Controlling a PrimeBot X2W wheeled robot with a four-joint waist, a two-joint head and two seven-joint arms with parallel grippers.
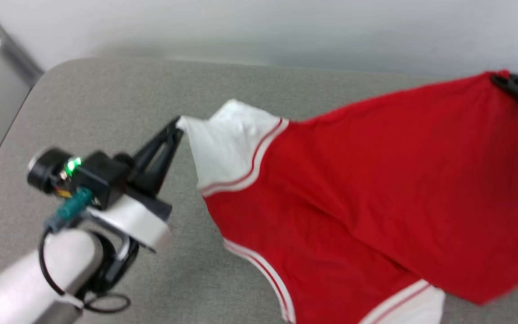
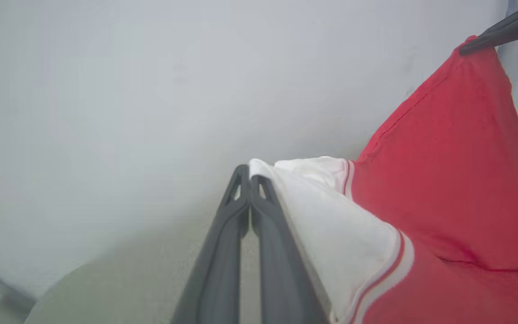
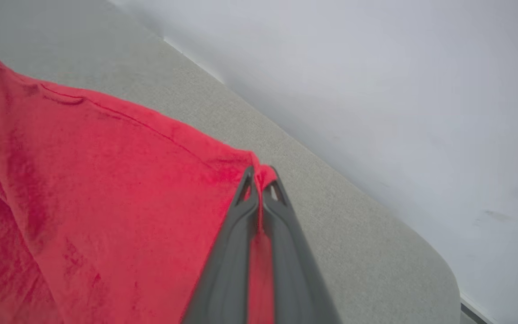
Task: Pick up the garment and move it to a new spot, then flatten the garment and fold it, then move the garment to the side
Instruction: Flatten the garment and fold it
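The garment (image 1: pixel 376 180) is a red shirt with white sleeves and red-white striped trim, plain red side up, stretched between my two grippers above the grey table (image 1: pixel 106 103). My left gripper (image 1: pixel 179 123) is shut on the edge of a white sleeve (image 2: pixel 331 225), its dark fingers (image 2: pixel 259 225) pressed together in the left wrist view. At the far right, my right gripper (image 1: pixel 497 80) is shut on a red corner of the garment (image 3: pixel 106 202), pinching the hem between its fingers (image 3: pixel 241 234). A second white sleeve (image 1: pixel 412 306) lies at the bottom edge.
The grey fabric-covered table has a rounded far-left corner, with a pale wall (image 1: pixel 286 27) right behind its back edge. A metal rail (image 1: pixel 11 49) runs along the far left. Bare table surface lies left of and behind the garment.
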